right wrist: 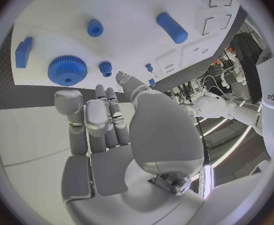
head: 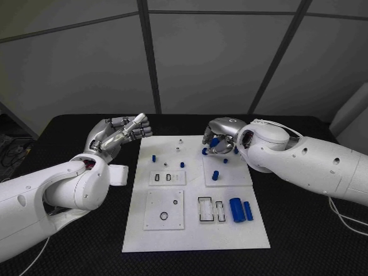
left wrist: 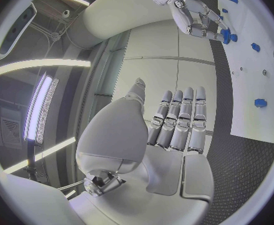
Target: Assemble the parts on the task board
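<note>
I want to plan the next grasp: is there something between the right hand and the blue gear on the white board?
Nothing visible blocks it. In the right wrist view the right hand has its fingers apart, holding nothing, and the blue gear lies flat on the task board just beyond the fingertips. A small blue part sits beside the gear, not in between.

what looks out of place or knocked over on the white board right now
Nothing stands out. The white task board lies flat on the black table, and two blue cylindrical parts lie loose side by side beside a rectangular slot, apparently awaiting assembly.
</note>
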`<state>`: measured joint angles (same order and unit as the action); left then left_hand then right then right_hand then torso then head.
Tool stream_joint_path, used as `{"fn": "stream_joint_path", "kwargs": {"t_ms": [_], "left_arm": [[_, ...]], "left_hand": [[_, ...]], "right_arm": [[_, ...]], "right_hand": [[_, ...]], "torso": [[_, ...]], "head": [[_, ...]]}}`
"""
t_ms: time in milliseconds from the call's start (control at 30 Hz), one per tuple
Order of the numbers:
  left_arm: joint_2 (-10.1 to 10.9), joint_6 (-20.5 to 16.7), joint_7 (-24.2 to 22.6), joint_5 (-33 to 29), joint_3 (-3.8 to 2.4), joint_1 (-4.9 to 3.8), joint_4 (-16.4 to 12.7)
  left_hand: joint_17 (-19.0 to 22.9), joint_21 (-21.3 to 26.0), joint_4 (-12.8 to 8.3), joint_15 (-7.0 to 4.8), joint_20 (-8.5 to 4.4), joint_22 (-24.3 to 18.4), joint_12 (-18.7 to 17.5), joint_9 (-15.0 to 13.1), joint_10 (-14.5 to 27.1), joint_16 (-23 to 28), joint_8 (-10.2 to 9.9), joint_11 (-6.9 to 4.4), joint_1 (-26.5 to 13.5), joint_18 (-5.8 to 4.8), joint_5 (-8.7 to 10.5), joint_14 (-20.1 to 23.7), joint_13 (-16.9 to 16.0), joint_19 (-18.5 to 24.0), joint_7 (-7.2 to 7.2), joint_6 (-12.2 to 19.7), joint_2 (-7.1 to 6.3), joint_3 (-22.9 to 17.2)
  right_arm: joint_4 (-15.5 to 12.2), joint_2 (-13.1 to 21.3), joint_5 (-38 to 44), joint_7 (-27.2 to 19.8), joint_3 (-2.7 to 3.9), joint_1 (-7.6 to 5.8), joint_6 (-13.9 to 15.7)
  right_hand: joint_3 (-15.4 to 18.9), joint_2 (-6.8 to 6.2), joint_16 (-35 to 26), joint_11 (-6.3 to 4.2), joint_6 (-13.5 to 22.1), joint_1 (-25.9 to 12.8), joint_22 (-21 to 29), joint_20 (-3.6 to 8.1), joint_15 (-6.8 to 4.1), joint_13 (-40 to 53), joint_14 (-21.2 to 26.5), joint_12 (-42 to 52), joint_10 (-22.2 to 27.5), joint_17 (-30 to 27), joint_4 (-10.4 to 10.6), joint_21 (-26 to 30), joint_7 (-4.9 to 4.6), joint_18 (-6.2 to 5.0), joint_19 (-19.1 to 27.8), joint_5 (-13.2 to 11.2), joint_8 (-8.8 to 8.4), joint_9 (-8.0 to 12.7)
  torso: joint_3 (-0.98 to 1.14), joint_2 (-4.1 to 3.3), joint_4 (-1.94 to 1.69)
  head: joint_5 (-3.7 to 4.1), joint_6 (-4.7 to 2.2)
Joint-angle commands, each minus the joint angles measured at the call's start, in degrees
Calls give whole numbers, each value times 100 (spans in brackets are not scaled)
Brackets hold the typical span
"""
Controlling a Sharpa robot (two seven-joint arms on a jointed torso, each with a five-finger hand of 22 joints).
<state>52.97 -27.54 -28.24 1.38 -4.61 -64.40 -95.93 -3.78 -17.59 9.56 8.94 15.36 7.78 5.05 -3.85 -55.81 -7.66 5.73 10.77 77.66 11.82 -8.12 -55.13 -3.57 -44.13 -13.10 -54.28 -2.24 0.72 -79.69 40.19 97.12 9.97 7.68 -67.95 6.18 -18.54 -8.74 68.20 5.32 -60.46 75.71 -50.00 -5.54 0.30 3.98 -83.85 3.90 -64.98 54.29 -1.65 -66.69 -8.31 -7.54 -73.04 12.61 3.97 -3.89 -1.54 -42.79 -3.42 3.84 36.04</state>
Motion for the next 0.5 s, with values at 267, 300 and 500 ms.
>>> {"fn": "stream_joint_path", "kwargs": {"t_ms": [267,300,500], "left_arm": [[23,111,15,48,-6,-8,-21],[23,111,18,48,-6,-8,-19],[27,109,30,48,-6,-8,-10]], "left_hand": [[6,-37,-13,7,11,-6,-33,8,-15,42,-43,10,-37,-121,39,-34,-4,-45,-18,-32,27,24],[6,-38,-14,7,10,-8,-40,9,-12,48,-49,12,-41,-122,38,-34,-4,-52,-20,-32,29,27],[6,-38,-14,7,10,-8,-41,9,-11,49,-51,13,-42,-122,37,-35,-4,-54,-21,-32,30,27]], "right_arm": [[46,-49,342,206,3,-14,-228],[55,-60,344,191,3,-14,-221],[105,-102,346,118,3,-14,-167]], "right_hand": [[-19,33,167,-6,5,81,-167,-15,27,5,-212,-14,37,163,55,-155,16,66,-42,44,-16,2],[-21,35,171,-7,4,82,-171,-15,27,5,-212,-13,35,166,57,-159,16,66,-42,44,-16,2],[-143,95,317,-22,-11,127,-395,-14,17,12,-218,6,-71,323,91,-331,25,96,-87,16,-15,1]], "torso": [[10,-31,-7],[9,-34,-8],[15,-39,-7]], "head": [[-12,3],[-10,15],[-17,35]]}}
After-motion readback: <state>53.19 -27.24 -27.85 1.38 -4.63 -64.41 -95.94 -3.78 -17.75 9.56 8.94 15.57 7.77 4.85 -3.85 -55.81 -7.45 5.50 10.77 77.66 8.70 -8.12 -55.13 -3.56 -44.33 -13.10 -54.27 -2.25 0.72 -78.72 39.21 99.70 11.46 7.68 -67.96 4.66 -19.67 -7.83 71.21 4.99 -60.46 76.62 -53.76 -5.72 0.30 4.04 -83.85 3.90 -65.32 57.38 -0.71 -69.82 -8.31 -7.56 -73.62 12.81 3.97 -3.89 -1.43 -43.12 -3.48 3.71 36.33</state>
